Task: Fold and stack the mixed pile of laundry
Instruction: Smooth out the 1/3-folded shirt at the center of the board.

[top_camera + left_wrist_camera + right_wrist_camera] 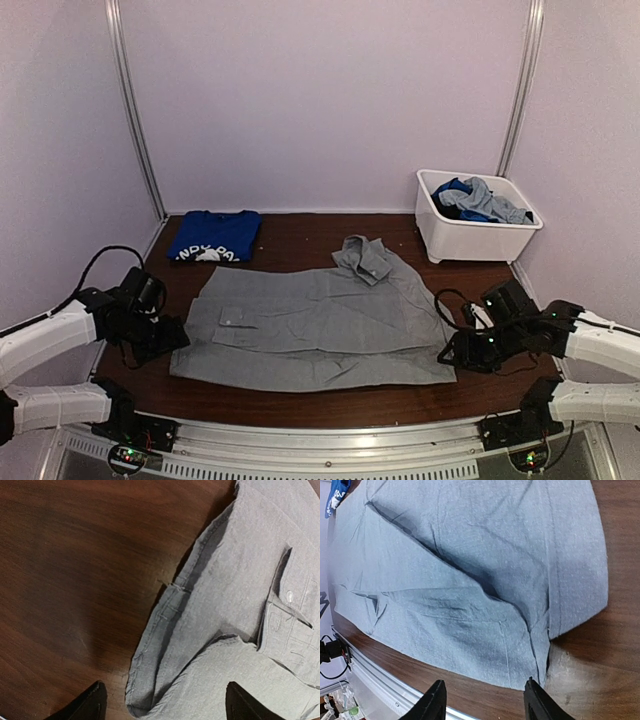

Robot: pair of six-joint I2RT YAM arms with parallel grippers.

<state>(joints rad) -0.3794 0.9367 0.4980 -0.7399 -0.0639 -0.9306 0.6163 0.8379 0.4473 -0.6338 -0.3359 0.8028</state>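
A large light-grey shirt (320, 325) lies spread flat on the brown table, collar at the back. A folded royal-blue shirt (214, 237) with white print lies at the back left. More blue and grey garments (480, 200) sit in the white bin (470, 240). My left gripper (170, 338) is open at the grey shirt's left edge; the wrist view shows the hem (165, 645) between its fingers (92, 702). My right gripper (452, 352) is open at the shirt's near right corner (530, 665), empty.
The white bin stands at the back right, near the right wall. A metal rail (330, 440) runs along the table's near edge and shows in the right wrist view (375, 675). Bare brown table (75, 570) lies left of the grey shirt.
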